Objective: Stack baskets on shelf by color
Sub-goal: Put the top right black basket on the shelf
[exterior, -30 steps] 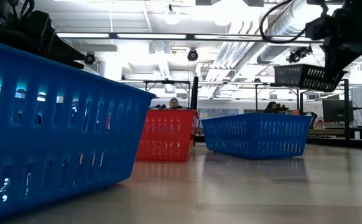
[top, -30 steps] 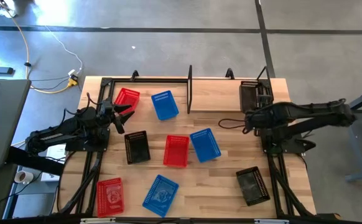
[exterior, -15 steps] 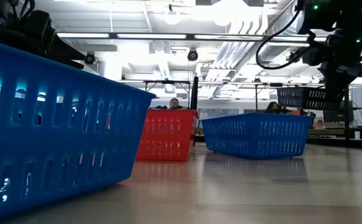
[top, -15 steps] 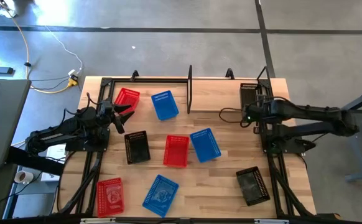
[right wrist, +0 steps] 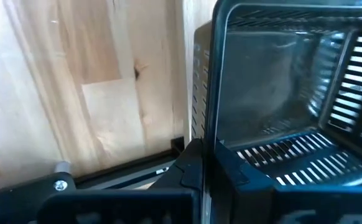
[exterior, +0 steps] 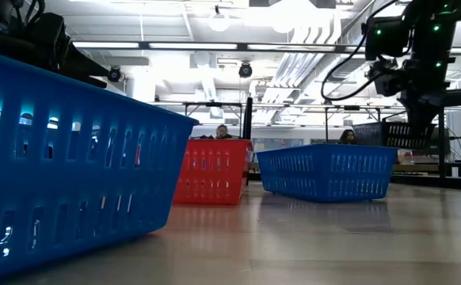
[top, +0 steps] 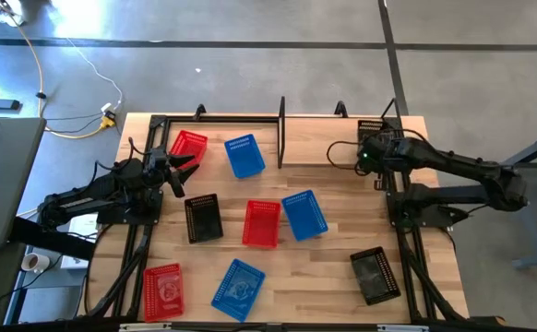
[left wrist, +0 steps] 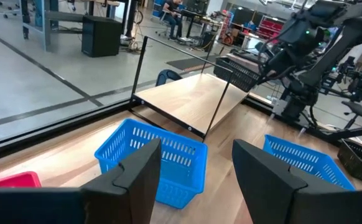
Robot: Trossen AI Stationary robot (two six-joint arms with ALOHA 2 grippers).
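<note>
My right gripper (top: 372, 157) is shut on a black basket (top: 371, 136) at the right end of the light wooden shelf (top: 283, 129), on the table's far side. The low view shows that basket (exterior: 385, 134) hanging level behind a blue one. Whether its bottom rests on the shelf I cannot tell. My left gripper (top: 181, 171) hovers open at the far left, beside a red basket (top: 188, 146) and a blue basket (top: 244, 155). All the other baskets sit flat on their bottoms on the table. My right gripper pinches one wall of the black basket at its rim (right wrist: 213, 124), the wall toward the table's near edge. One finger (right wrist: 187, 177) is outside the basket and the other (right wrist: 240, 177) inside. The fingers come from above, pointing down. The basket stays upright and level.
On the table's middle lie a black basket (top: 203, 218), a red one (top: 261, 223) and a blue one (top: 304, 214). Near the front edge are a red (top: 163, 290), a blue (top: 239, 286) and a black basket (top: 374, 275). Black arm-mount frames (top: 407, 249) run along both sides.
My right gripper has lowered the black basket a little over the shelf's right end. The basket has stayed level and the gripper has kept its hold.
</note>
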